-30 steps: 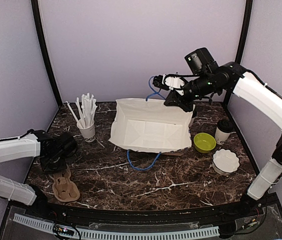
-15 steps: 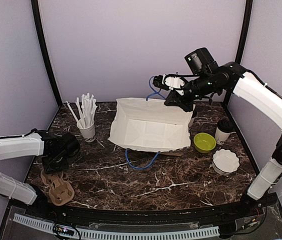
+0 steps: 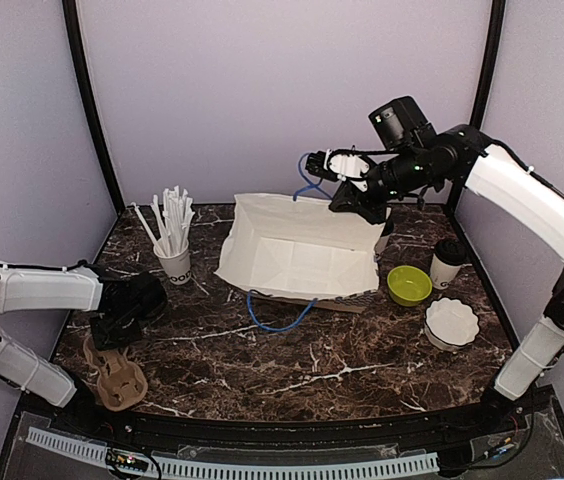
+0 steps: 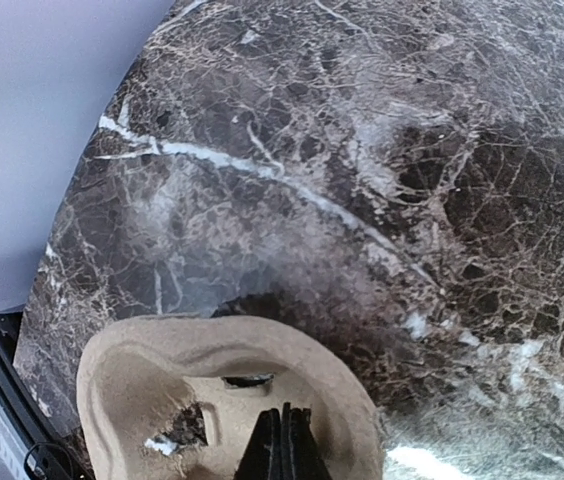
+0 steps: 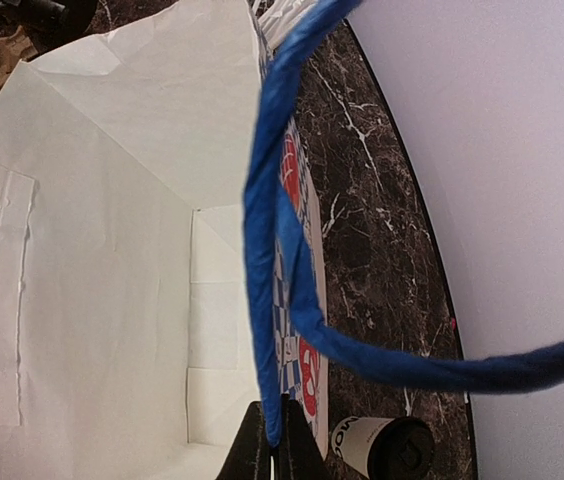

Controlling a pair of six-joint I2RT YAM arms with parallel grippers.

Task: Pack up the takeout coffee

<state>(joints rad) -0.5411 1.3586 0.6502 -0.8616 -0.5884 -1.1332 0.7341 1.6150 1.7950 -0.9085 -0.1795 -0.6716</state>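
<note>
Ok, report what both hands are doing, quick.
Left hand: closed, pushing inside the pulp cup carrier.
Right hand: closed on the blue bag handle.

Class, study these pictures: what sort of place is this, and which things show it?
Probably a robot test booth staged as a café takeout counter: plain walls close in a marble-look table, with a lidded coffee cup, a cup of straws and a white paper bag.
</note>
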